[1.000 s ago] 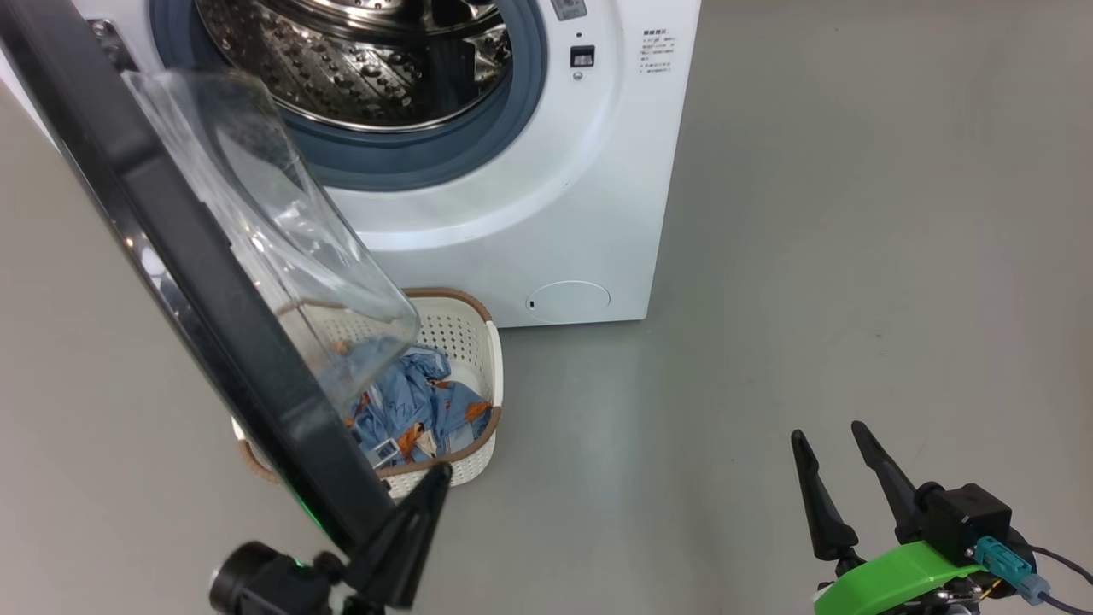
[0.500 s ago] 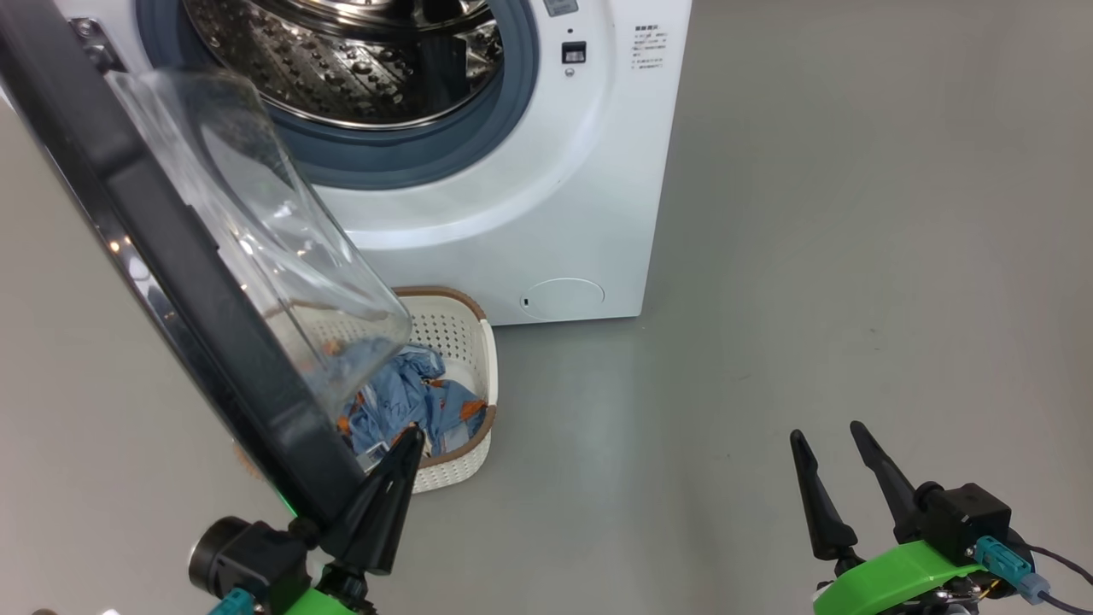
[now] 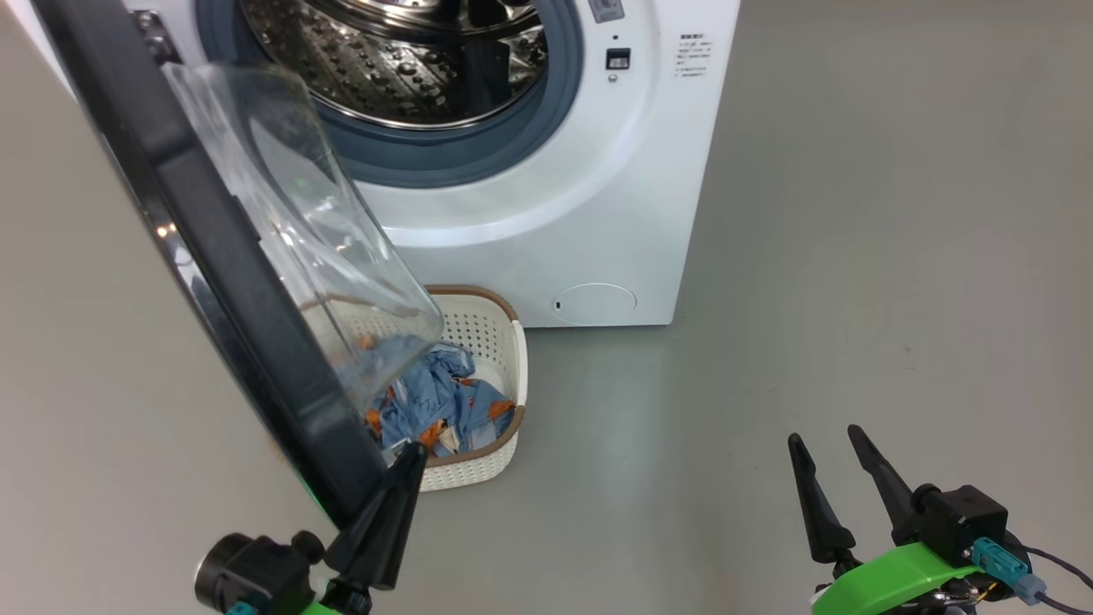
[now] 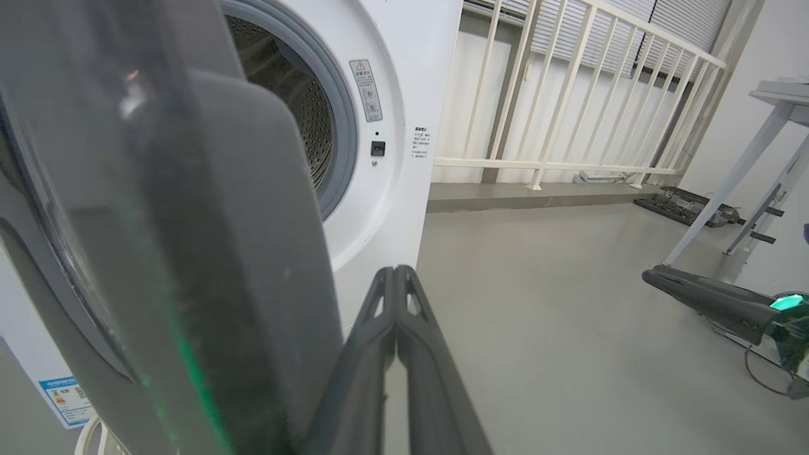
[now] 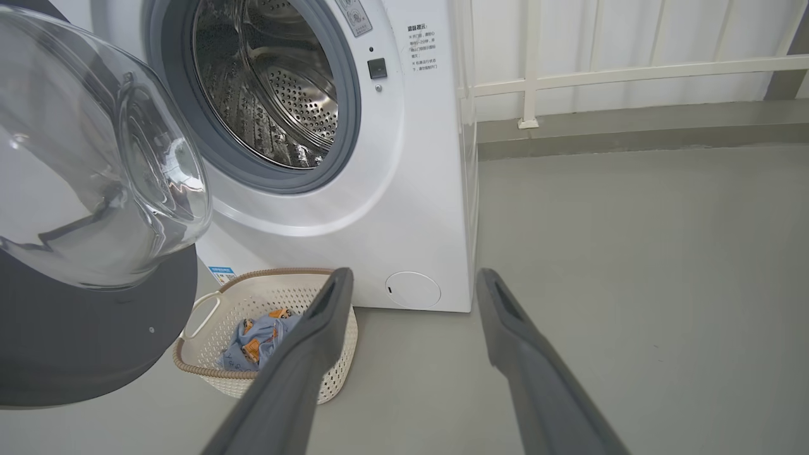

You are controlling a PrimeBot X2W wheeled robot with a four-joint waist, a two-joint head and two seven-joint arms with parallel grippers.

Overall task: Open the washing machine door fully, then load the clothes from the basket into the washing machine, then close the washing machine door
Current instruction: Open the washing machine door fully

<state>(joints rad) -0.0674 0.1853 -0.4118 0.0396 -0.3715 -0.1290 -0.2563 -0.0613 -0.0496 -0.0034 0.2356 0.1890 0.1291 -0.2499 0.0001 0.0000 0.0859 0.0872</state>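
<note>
Your clenched, empty left gripper [image 3: 410, 461] leans on the washing machine door [image 3: 213, 248] at seven o'clock; slip, and it could swing shut. Right gripper [image 3: 824, 437] gapes.

The washing machine door [image 3: 224, 256] hangs across the left half of the basket [image 3: 478, 329], and its glass bowl smears the clothes [image 3: 452, 401] behind it. The washing machine [image 3: 598, 213] is cut off at the top edge, and its small printed notice [image 3: 693, 55] is unreadable. Whether my left hand [image 3: 414, 454] touches the door's rim, I cannot tell. From my left wrist that rim is a close blur.
</note>
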